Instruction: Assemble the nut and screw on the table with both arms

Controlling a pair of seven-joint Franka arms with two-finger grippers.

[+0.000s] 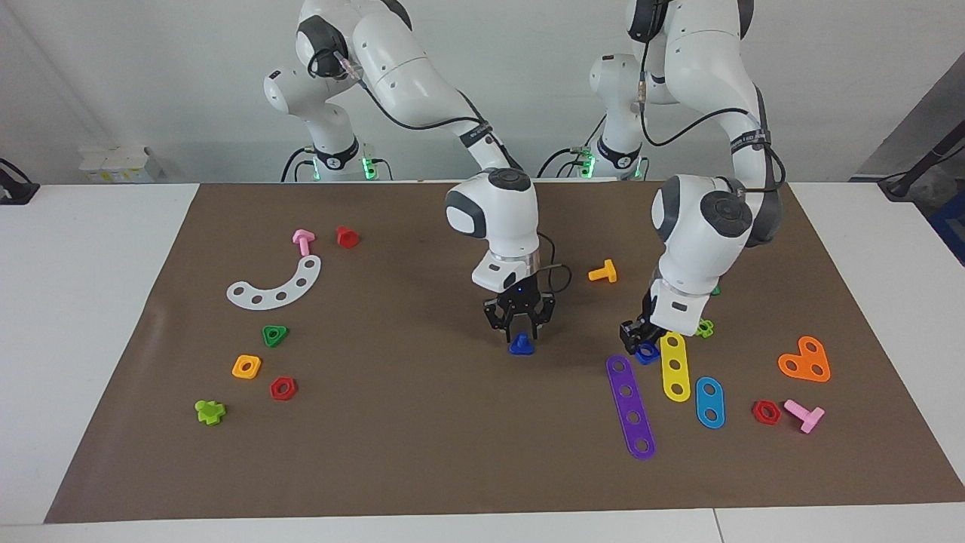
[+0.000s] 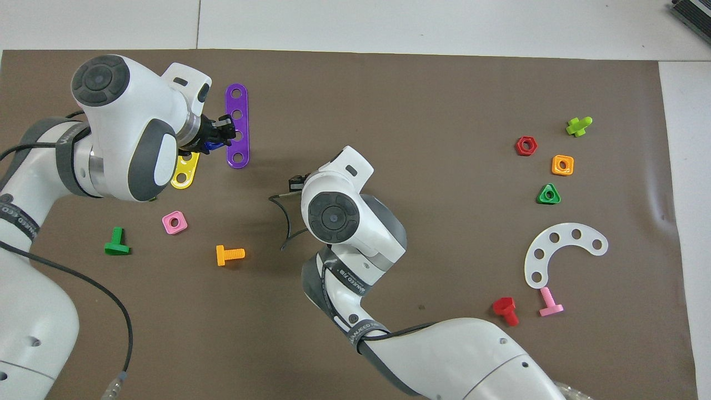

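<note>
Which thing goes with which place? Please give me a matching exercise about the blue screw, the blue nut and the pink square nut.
Things:
1. blue screw
2. blue nut
3. pink square nut

Places:
A. held in the left gripper
B. on the mat, between the green screw and the orange screw
C. on the mat, under the open right gripper

Pairs: 1-C, 2-A, 3-B.

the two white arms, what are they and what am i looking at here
They are robot arms at a white table with a brown mat. One picture faces them from across the table; the other looks down from above their end. Coloured plastic toy screws, nuts and holed strips lie scattered. The left arm's fingers are shut on a small blue plastic square nut. The right arm's fingers stand open just above a small blue plastic screw lying on the mat.
</note>
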